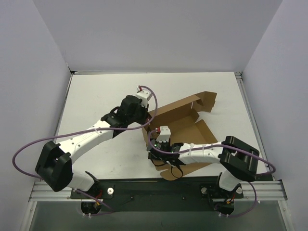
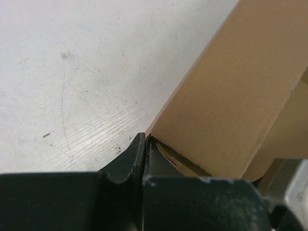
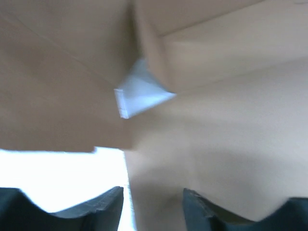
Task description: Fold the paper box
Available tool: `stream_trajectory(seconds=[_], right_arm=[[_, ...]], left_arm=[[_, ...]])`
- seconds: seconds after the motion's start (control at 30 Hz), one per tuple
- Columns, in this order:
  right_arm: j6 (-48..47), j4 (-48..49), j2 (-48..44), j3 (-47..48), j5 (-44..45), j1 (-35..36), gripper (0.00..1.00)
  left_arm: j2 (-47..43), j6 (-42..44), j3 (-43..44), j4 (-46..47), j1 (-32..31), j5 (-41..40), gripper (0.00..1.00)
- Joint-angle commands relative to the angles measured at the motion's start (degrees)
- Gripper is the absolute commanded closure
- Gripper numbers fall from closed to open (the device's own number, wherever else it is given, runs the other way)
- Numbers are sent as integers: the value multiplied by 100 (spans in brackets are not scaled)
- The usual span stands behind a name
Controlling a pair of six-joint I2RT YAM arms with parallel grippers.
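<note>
The left fingers point(image 2: 131, 159) are pressed together, their tips touching the left corner of the paper box point(image 1: 185, 122), which lies half-folded on the worktop point(image 1: 101, 91). The right fingers point(image 3: 103, 207) stand apart, close against its near side.

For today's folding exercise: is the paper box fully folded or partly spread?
Partly spread: the paper box has a wall raised, other flaps lying flat.

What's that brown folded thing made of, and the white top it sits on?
The paper box looks like plain brown cardboard, matte and unprinted, holding sharp creases; probably corrugated, though no fluting shows. The table is white and matte, with fine parallel lines and scuffs up close: maybe painted board or laminate, I cannot tell.
</note>
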Motion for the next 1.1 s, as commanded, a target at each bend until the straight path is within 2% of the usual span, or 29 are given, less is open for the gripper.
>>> stream_trajectory(seconds=[0.0, 0.07, 0.23, 0.5, 0.6, 0.77, 1.07], right_arm=[[58, -913, -846, -359, 742, -10, 43], [67, -1100, -1365, -455, 919, -10, 37], [128, -1364, -2620, -780, 1236, -280, 29], [128, -705, -3703, -790, 51, -1810, 26], [295, -161, -3853, -720, -328, -2302, 25], [612, 602, -3933, -763, -539, -2681, 26], [840, 1693, -3116, -737, -1023, -3332, 27]], left_arm=[[112, 274, 63, -562, -171, -290, 100], [112, 362, 72, -554, -241, -351, 100], [77, 537, 45, -475, -399, -466, 100], [24, 670, 2, -439, -558, -685, 100], [24, 687, 10, -439, -602, -729, 100], [15, 722, 10, -439, -619, -800, 100], [-46, 801, -42, -395, -698, -905, 100]])
